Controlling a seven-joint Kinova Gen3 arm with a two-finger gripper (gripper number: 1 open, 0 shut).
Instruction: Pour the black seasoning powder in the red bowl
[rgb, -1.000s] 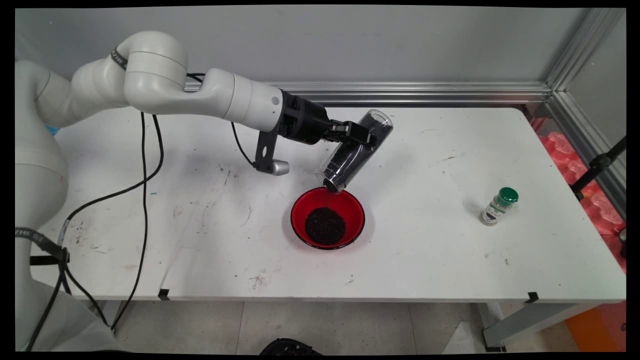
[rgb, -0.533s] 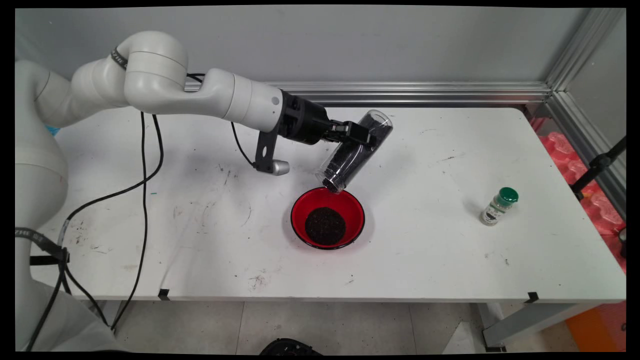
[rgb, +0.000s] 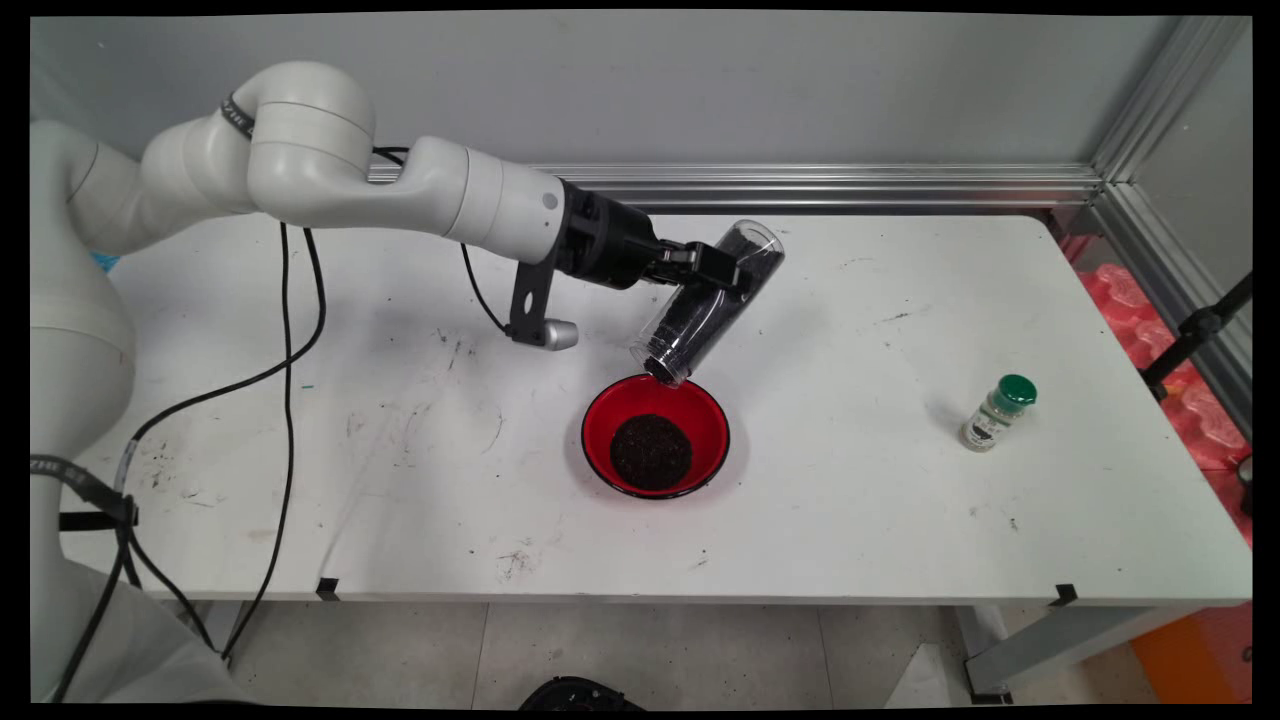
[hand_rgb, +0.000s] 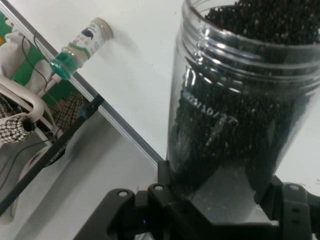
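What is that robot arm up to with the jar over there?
The arm's black gripper is clamped around a clear jar of small black grains, holding it tipped with its open mouth down over the far rim of a red bowl. A round heap of the same black grains lies in the bowl. Off to the right, a small green-capped bottle stands alone on the white table.

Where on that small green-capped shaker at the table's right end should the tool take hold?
Probably on the clear body below the green cap, coming from the side with the fingers level. The green-capped shaker stands upright and alone on the table, well right of the red bowl. The tool holds the clear jar.
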